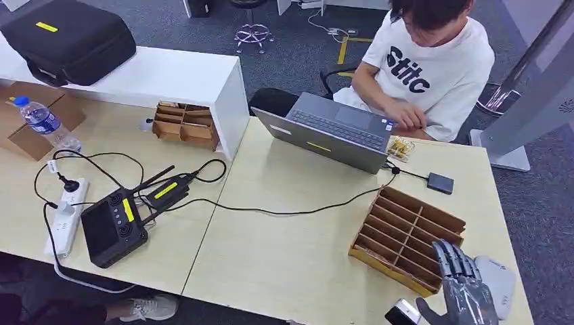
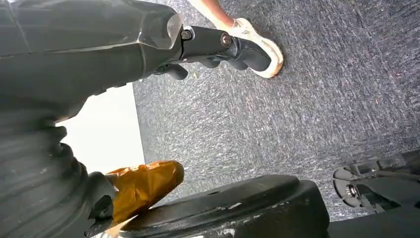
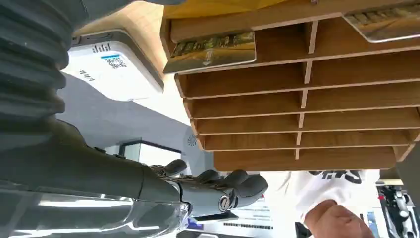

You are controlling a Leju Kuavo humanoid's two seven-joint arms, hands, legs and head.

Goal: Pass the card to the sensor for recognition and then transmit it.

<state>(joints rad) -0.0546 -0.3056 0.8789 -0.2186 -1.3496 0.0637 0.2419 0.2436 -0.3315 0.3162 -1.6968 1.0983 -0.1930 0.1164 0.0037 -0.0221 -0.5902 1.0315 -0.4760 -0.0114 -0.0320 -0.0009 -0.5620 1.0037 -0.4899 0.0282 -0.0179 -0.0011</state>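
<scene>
**Right robot hand poised beside the card rack, nothing yet in its grasp**

The right robot hand [image 1: 467, 288] hangs over the near corner of the worktop [image 1: 298, 264], fingers extended and slightly apart, holding nothing. It sits just beside the near end of the wooden slotted rack [image 1: 406, 233], probably so it can reach into a slot. In the right wrist view its fingers [image 3: 233, 183] are loosely curved and clear of the rack. Two cards rest in rack slots; the nearer card [image 3: 213, 49] stands leaning with its upper part protruding, which should make it easy to pinch. The white sensor [image 1: 497, 281] lies on the worktop touching or just beside the rack's outer side, close enough for a short swipe after pickup. Beyond the rack, a person [image 1: 426, 68] sits at a laptop [image 1: 332, 132], probably the one to receive the card.

The left robot hand [image 2: 218, 47] hangs toward the floor, fingers extended and holding nothing.
</scene>
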